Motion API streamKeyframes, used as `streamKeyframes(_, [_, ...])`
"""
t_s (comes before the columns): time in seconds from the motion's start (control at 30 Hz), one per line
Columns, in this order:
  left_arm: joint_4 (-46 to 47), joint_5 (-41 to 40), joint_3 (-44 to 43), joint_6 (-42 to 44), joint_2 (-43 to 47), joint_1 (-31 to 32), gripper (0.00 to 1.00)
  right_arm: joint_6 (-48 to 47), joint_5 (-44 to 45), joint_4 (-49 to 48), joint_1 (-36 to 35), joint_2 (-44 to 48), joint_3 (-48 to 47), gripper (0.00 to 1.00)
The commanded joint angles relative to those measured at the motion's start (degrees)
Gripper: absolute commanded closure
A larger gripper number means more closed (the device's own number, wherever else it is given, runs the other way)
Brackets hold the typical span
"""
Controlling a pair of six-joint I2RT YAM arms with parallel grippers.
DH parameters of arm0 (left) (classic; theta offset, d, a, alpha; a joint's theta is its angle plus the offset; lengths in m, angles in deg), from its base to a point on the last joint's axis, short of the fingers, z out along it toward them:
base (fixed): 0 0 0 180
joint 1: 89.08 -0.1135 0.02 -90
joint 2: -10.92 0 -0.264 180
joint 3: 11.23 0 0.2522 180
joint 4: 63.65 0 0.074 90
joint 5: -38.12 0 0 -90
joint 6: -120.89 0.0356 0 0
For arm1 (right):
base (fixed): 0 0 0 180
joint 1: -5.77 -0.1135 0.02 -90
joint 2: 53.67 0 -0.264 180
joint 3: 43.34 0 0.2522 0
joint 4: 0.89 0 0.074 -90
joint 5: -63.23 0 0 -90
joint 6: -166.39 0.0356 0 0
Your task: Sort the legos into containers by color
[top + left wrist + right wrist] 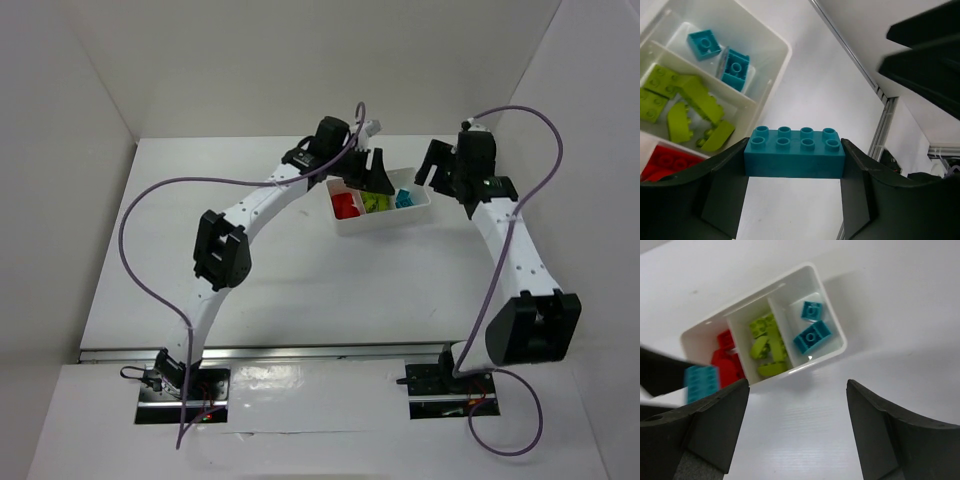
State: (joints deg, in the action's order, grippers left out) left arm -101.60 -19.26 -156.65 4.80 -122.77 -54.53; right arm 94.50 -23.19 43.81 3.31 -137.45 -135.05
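My left end effector (795, 170) is pinching a blue brick (794, 150) by its two short ends, one finger pressed on each end, studs facing the wrist camera. The brick sits level between the fingers, off the counter (890, 290). The tray (832, 307) lies ahead of this end effector and off to its left, resting on the counter. Its three compartments hold red bricks (725, 357) at one end, green bricks (767, 342) in the middle and two blue bricks (812, 335) at the other end.

My right end effector (795, 425) is spread wide with nothing between its fingers. The tray lies just ahead of it, blue end nearest its right finger. From this side the pinched brick shows as a blur by the tray's red end.
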Motion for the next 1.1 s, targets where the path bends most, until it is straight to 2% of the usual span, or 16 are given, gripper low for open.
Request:
streamKeyframes(0.0, [8.8,5.4,-1.9,-4.8,-1.1,0.4,1.0,1.1,-9.0,-5.6,0.9,3.6,4.4,0.14])
streamKeyframes(0.03, [8.8,6.7,-1.9,-4.2,-1.1,0.4,1.0,1.1,-11.8,-4.3,0.9,3.6,3.9,0.14])
streamKeyframes(0.07, [8.8,7.7,-1.4,-3.3,-0.4,0.4,1.0,1.1,-18.7,-2.6,0.9,2.9,2.6,0.13])
streamKeyframes(0.13, [7.8,11.4,0.9,0.7,3.2,-0.1,1.0,1.1,-23.6,-0.5,0.9,1.8,0.6,0.09])
streamKeyframes(0.23, [5.6,14.2,11.4,6.7,9.5,-1.4,1.0,2.4,-31.7,3.3,1.4,-1.5,-3.9,0.0])
streamKeyframes(0.27, [5.6,14.2,17.2,8.4,14.2,-2.3,1.0,2.4,-34.4,4.1,1.9,-4.0,-6.3,0.0])
streamKeyframes(0.37, [2.9,13.5,25.2,14.5,20.4,-2.9,1.0,3.2,-44.5,6.9,1.9,-8.3,-10.2,0.0])
streamKeyframes(0.53, [-6.0,14.0,25.7,23.5,24.5,-2.9,1.0,5.7,-58.3,8.2,1.9,-14.6,-12.5,0.0])
streamKeyframes(0.67, [-10.7,13.4,26.9,29.5,25.8,-2.9,1.0,7.0,-63.9,8.3,1.9,-16.1,-10.8,0.03])
streamKeyframes(0.83, [-11.8,7.5,27.5,31.7,25.8,-2.9,1.0,14.8,-71.2,-3.7,1.4,-13.8,-3.6,0.03])
streamKeyframes(1.07, [-12.3,6.0,25.8,32.2,25.3,-2.9,1.0,12.7,-74.8,-1.7,-1.8,-14.5,-3.0,0.03])
